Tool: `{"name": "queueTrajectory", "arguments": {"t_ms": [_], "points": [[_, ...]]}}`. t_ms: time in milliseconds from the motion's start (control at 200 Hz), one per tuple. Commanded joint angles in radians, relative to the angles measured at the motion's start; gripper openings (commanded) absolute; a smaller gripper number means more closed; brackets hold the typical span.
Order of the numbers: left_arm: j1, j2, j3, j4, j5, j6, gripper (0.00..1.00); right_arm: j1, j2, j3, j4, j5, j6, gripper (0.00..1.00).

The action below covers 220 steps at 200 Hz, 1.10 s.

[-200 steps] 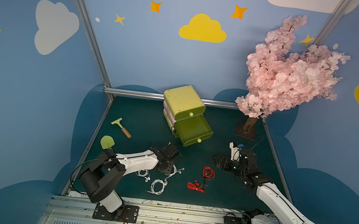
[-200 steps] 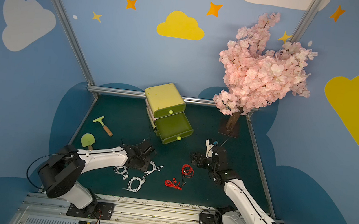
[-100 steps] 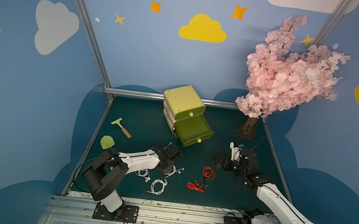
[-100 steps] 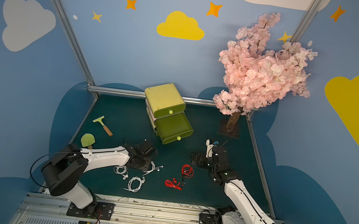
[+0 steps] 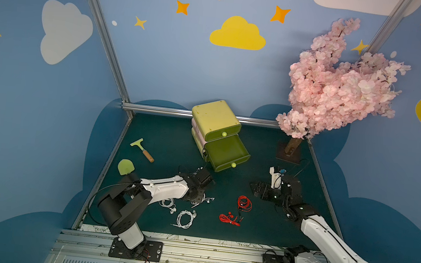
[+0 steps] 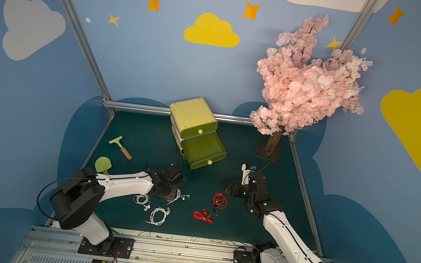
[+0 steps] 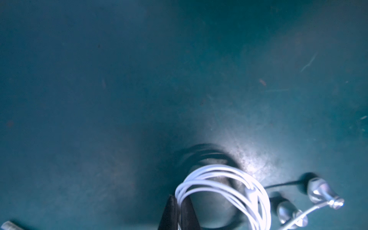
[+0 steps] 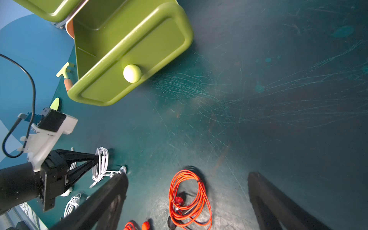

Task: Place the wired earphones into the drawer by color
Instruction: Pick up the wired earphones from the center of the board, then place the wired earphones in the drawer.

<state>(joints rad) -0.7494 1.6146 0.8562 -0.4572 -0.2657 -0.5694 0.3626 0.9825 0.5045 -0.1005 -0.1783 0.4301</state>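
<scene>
Wired earphones (image 5: pixel 185 219) in white and red lie on the front half of the green bench (image 5: pixel 165 143), before the drawer unit (image 5: pixel 215 117), whose lower drawer (image 5: pixel 228 153) stands pulled out.

One white set (image 7: pixel 225 189) is caught by the left end effector (image 7: pixel 178 199), whose fingers are pressed together on a few strands at one side of the coil. In the right wrist view this coil stands on edge as a narrow oval, long axis upright, and its two earbuds trail toward the right arm. Whether it is clear of the bench I cannot tell.

A second white coil (image 5: pixel 167 203) lies flat just beside the left forearm. The round white coil (image 6: pixel 158 216) lies nearer the front rail, its plug tail pointing left.

The red coil (image 5: pixel 244 203) lies flat, an oval with its long axis running front to back. The red bundle (image 5: pixel 229 218) near it lies with its longer side running left to right.

The right end effector (image 8: pixel 187 176) is well above the bench, behind and to the right of the red coil, fingers spread wide, holding nothing.
</scene>
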Motion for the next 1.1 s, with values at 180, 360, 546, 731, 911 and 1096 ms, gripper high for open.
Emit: {"name": "queueTrajectory", "arguments": {"t_ms": [180, 360, 546, 731, 911, 1096], "points": [[-0.002, -0.163, 0.051, -0.106, -0.087, 0.0, 0.05, -0.002, -0.016, -0.01, 0.024, 0.005, 0.002, 0.98], [-0.002, -0.264, 0.105, -0.164, -0.143, 0.043, 0.04, -0.002, -0.021, -0.01, 0.026, 0.007, -0.002, 0.99], [-0.002, -0.338, 0.181, -0.17, -0.189, 0.123, 0.03, -0.002, -0.024, -0.01, 0.037, 0.009, -0.007, 0.99], [-0.001, -0.346, 0.285, -0.121, -0.24, 0.226, 0.03, -0.002, -0.023, -0.011, 0.043, 0.003, -0.006, 0.99], [0.002, -0.256, 0.418, -0.049, -0.264, 0.317, 0.03, -0.002, -0.026, -0.011, 0.047, 0.007, -0.008, 0.98], [0.005, -0.111, 0.533, 0.063, -0.266, 0.385, 0.03, -0.003, -0.046, -0.016, 0.044, 0.015, -0.02, 0.98]]}}
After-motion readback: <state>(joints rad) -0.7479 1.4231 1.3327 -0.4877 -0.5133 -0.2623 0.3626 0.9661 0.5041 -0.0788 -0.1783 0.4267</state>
